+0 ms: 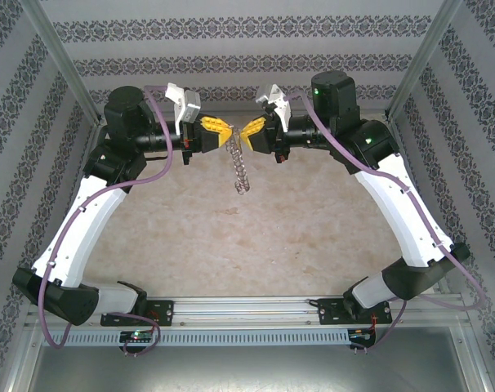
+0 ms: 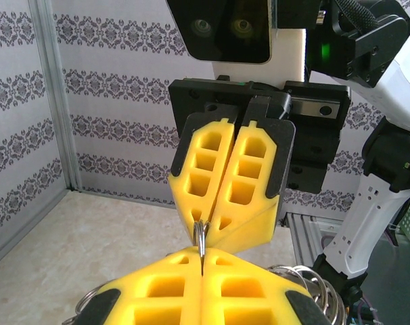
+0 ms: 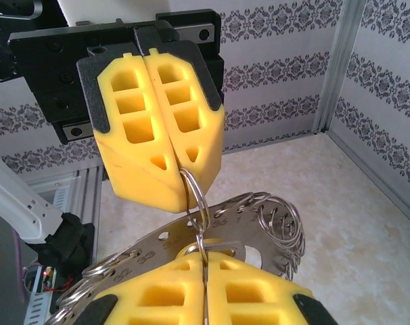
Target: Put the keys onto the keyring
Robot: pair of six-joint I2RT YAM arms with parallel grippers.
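Landmark: left gripper (image 1: 229,134), its yellow fingers pointing sideways toward the other arm, lifted off the table (image 1: 313,229)
Left gripper state: fingers pressed flat together with no gap, pinching the wire of a small loop (image 3: 197,196) that sticks out past its tips
Right gripper (image 1: 245,134): tip to tip with the left gripper, facing it head-on and very nearly touching it
Right gripper state: fingers nearly closed, the same small loop's wire caught in the seam between them
Small loop: spans the short gap between the left gripper's tips and the right gripper's tips; nearly edge-on in the left wrist view
Keyring (image 1: 241,173): hangs straight below the left gripper's tips, clear of the table, carried by the small loop; from above it reads as a thin dangling coil
Keyring up close: a flat grey band (image 3: 151,249) stamped with numbers and punched with holes, curving just under the left gripper's tips
Rim rings (image 3: 283,227): a bunch of thin steel rings threaded along the band, fanned out to one side below the left gripper
Table: pale mottled surface beneath the left gripper
Walls (image 1: 247,49): patterned panels behind the left gripper
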